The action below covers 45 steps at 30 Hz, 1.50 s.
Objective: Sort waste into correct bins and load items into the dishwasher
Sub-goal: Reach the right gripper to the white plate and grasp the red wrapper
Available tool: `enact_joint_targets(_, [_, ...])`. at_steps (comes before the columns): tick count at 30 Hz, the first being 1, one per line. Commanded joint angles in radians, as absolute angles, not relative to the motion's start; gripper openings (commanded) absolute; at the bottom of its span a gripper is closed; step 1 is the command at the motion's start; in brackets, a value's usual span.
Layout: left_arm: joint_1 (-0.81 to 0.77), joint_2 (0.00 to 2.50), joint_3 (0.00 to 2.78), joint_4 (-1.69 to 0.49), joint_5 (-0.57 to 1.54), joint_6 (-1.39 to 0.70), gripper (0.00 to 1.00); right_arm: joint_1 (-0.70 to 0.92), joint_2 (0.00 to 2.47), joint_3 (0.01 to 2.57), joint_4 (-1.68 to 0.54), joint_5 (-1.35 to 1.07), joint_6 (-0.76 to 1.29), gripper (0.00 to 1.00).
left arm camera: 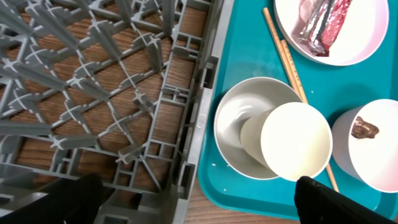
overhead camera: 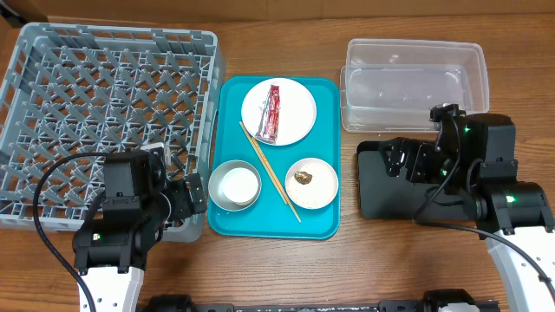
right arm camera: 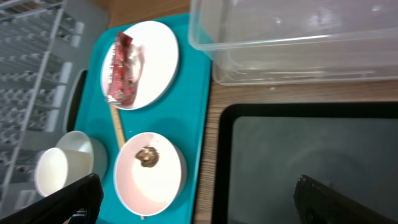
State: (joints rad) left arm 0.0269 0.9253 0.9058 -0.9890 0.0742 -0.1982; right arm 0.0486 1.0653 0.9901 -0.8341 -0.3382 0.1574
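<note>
The red-and-white wrapper (overhead camera: 272,113) lies on the large white plate (overhead camera: 299,104). The brown lump (overhead camera: 303,177) sits in the small bowl (overhead camera: 323,192). The white cup (overhead camera: 238,184) lies in the grey bowl (overhead camera: 217,178). The chopsticks (overhead camera: 270,172) lie across the teal tray. The grey dish rack (overhead camera: 104,113) stands at the left. The clear tub (overhead camera: 414,82) and black tray (overhead camera: 381,195) are at the right. My left gripper (left arm camera: 199,205) is open and empty over the rack's near corner, beside the bowl (left arm camera: 233,124). My right gripper (right arm camera: 205,199) is open and empty over the black tray's left edge (right arm camera: 298,149). No tissue or rice shows.
The teal tray (overhead camera: 325,130) lies between the rack and the bins and holds all the dishes. Bare wooden table runs along the front edge. Black cables hang by both arms.
</note>
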Motion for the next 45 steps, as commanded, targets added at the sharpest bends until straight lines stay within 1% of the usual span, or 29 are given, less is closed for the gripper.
enact_joint_targets(1, [0.033, 0.922, 0.934, -0.991, 0.107, -0.209, 1.00, 0.068, 1.061, 1.028, -0.820, -0.387, 0.157, 1.00])
enact_joint_targets(11, [0.033, 0.922, 0.934, -0.990, 0.101, -0.208, 1.00, 0.192, 1.097, 1.032, -0.783, -0.312, 0.158, 1.00])
enact_joint_targets(18, [0.033, 0.922, 0.934, -0.989, 0.098, -0.206, 1.00, 0.286, 1.204, 1.112, -0.798, -0.205, 0.157, 1.00])
enact_joint_targets(22, [0.033, 0.922, 0.934, -0.990, 0.058, -0.206, 1.00, 0.345, 1.335, 1.267, -0.868, -0.179, 0.157, 1.00])
enact_joint_targets(28, [0.041, 0.922, 0.934, -1.012, -0.020, -0.207, 1.00, 0.415, 1.606, 1.593, -0.993, -0.167, 0.126, 1.00])
enact_joint_targets(32, [0.086, 0.922, 0.934, -1.029, -0.026, -0.207, 1.00, 0.456, 1.760, 1.742, -1.000, -0.149, 0.123, 1.00])
enact_joint_targets(38, [0.118, 0.922, 0.934, -1.032, -0.028, -0.206, 1.00, 0.524, 1.924, 1.778, -0.907, -0.148, 0.129, 1.00])
enact_joint_targets(45, [0.118, 0.922, 0.934, -1.032, -0.027, -0.207, 1.00, 0.599, 2.086, 1.778, -0.844, -0.064, 0.222, 0.89])
